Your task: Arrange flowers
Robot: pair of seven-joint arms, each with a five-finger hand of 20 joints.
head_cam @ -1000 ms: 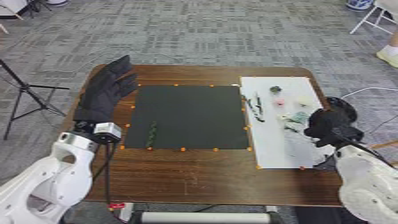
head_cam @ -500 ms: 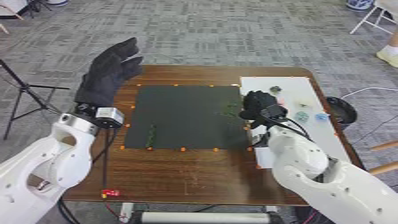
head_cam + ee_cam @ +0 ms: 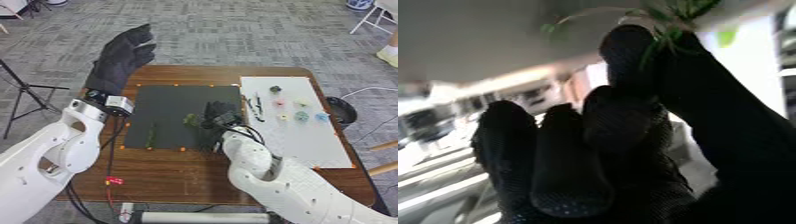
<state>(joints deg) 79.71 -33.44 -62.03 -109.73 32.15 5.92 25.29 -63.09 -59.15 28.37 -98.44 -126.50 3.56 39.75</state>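
Black-gloved, the right hand (image 3: 218,114) is over the right part of the dark mat (image 3: 178,100), and we see it closed on a green sprig (image 3: 190,119). In the right wrist view we find the sprig pinched between the tip of a finger (image 3: 631,47) and the thumb (image 3: 704,85), its thin leaves spreading past them; the other fingers are curled. In the head view the sprig's leafy part is just to the left of the hand, over the mat. We can't tell whether it touches the mat.

On the same mat, towards its near left corner, we have a second green stem (image 3: 151,135), lying with its length running from near to far.

The left hand (image 3: 122,60) is open and holds nothing, its fingers pointing forward, beyond the far left corner of the table (image 3: 160,175).

To the right of the mat is a white board (image 3: 311,145). On it we count six small blooms: a dark one (image 3: 275,89) farthest off, a pink one (image 3: 279,101) and a pale one (image 3: 302,103) nearer, then a yellowish one (image 3: 284,117), a green-blue one (image 3: 302,116) and a blue one (image 3: 322,117) in a row. Two slim dark things (image 3: 259,106) lie near the board's left edge; we can't tell what they are. A black bin (image 3: 345,116) is by the table's right side.
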